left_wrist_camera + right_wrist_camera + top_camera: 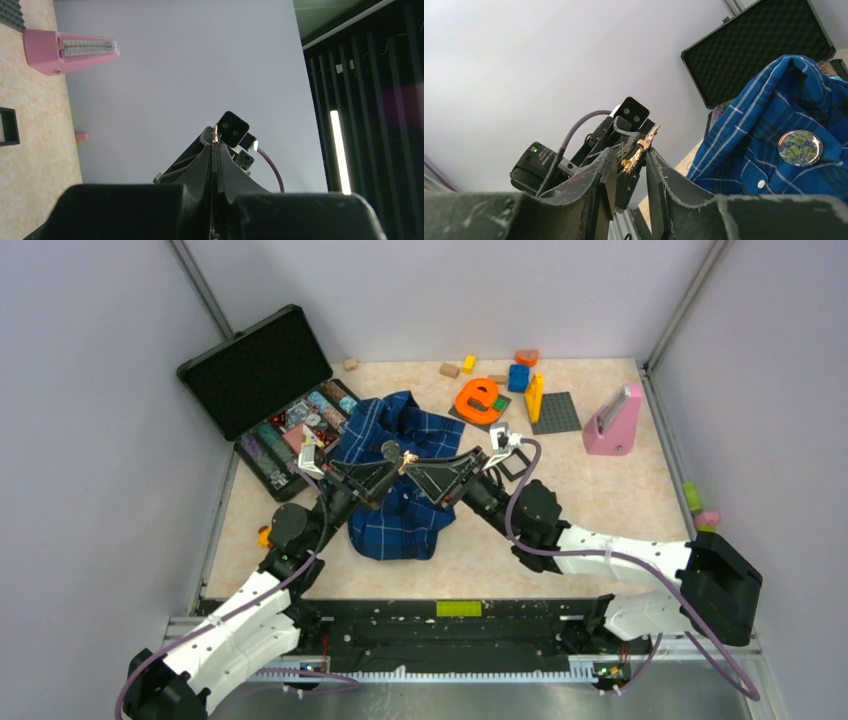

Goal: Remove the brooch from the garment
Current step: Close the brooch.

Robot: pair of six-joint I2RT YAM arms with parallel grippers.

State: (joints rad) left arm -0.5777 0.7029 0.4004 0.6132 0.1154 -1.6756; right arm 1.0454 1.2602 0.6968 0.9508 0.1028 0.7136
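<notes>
Your left gripper (pixel 215 146) is closed on a small gold pin (pixel 639 149); your right gripper (pixel 630 152) stands partly open with that pin between its fingers, over the shirt (pixel 769 125); the brooch (pixel 800 147) sits on the shirt, at 10 o'clock from the pin; the black case (pixel 262 370) lies open at 10 o'clock from the shirt on the table (pixel 620 500)

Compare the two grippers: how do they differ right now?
The left gripper is shut, pinching a small gold piece; the right gripper has its jaws apart with that piece between them. The left gripper points in from the black case side, the right gripper from the opposite side. Both meet tip to tip over the shirt.
</notes>
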